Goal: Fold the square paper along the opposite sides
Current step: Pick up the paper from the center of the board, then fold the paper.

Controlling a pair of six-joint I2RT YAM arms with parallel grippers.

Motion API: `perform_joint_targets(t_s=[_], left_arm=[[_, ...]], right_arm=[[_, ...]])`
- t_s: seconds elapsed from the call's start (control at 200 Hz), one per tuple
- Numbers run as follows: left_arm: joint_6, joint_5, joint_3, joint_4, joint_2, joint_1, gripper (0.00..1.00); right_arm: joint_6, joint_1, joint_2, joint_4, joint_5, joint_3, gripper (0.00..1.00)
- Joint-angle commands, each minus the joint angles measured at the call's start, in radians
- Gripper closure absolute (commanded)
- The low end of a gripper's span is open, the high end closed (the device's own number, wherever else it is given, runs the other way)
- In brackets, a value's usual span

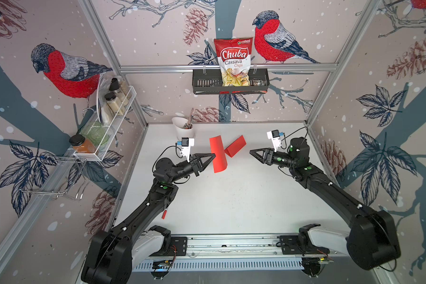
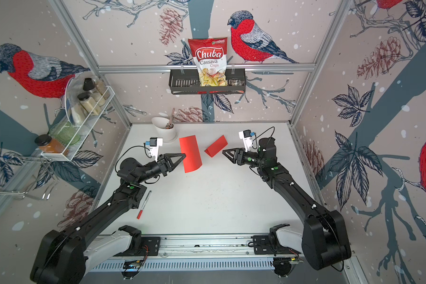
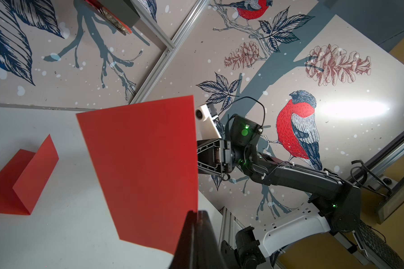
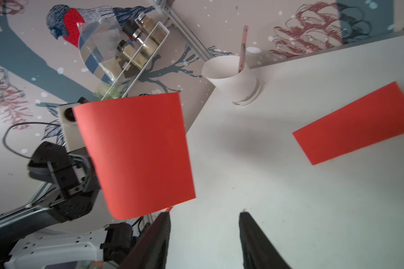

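My left gripper [image 1: 214,155] is shut on one long edge of a red paper [image 1: 219,155] and holds it above the white table [image 1: 231,201], at mid-back. The sheet stands as a tall rectangle with a rounded bend at its near end [image 4: 135,153]. In the left wrist view the pinched paper [image 3: 145,163] rises from the closed fingertips [image 3: 194,216]. My right gripper [image 1: 250,152] hangs open to the right of the sheet, apart from it, with nothing between its fingers [image 4: 204,213]. A second red paper [image 1: 235,146], folded into a low tent, lies on the table between the two grippers.
A white cup [image 1: 183,127] with utensils stands at the back, left of the papers. A red marker [image 2: 143,205] lies beside the left arm. A wire spice rack [image 1: 108,123] hangs on the left wall, and a black shelf with a chips bag [image 1: 233,61] hangs on the back wall.
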Motion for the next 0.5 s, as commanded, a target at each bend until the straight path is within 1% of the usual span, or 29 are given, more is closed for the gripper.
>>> perform_joint_targets(t_s=[0.0, 0.15, 0.245, 0.295, 0.375, 0.495], left_arm=[[0.06, 0.051, 0.041, -0.07, -0.025, -0.015, 1.0], [0.031, 0.07, 0.105, -0.027, -0.012, -0.054, 1.0], [-0.028, 0.081, 0.118, 0.073, 0.02, -0.061, 1.0], [-0.047, 0.083, 0.118, 0.116, 0.042, -0.062, 1.0], [-0.051, 0.078, 0.118, 0.139, 0.076, -0.059, 1.0], [-0.063, 0.067, 0.106, 0.158, 0.117, -0.04, 1.0]], right_arm=[[0.026, -0.003, 0.066, 0.105, 0.069, -0.01, 0.48], [0.057, 0.05, 0.171, 0.2, 0.06, 0.026, 0.49], [0.063, 0.096, 0.219, 0.247, 0.043, 0.059, 0.48], [0.071, 0.119, 0.233, 0.277, 0.036, 0.07, 0.46], [0.1, 0.143, 0.247, 0.345, 0.003, 0.076, 0.44], [0.161, 0.154, 0.242, 0.446, -0.059, 0.062, 0.41]])
